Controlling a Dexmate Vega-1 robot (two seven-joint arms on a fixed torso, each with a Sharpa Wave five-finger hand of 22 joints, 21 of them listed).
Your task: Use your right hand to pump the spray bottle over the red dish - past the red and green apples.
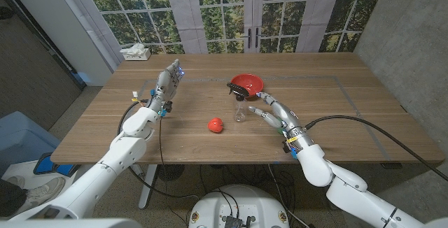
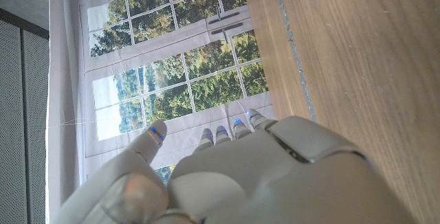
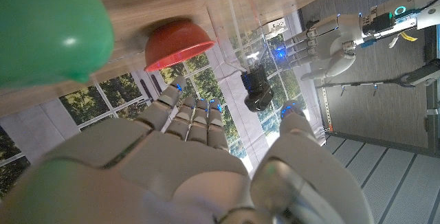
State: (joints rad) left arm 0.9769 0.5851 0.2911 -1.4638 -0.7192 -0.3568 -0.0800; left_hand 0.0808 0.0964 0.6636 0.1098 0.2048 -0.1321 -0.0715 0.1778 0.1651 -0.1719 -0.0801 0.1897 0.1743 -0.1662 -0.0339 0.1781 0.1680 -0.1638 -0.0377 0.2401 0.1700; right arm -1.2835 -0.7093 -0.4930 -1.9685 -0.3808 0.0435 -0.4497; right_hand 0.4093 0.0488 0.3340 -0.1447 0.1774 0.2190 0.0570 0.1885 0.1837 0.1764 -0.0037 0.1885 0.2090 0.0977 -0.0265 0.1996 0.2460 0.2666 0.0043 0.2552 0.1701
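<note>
No readable text, labels, brands, numbers or signs on anything in these views

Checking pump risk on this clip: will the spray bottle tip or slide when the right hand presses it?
The bottle looks clear, slim and near empty, so it is probably light and may slide on the smooth table. Its dark pump head sits high, so a sideways push from the right hand could tip it.
</note>
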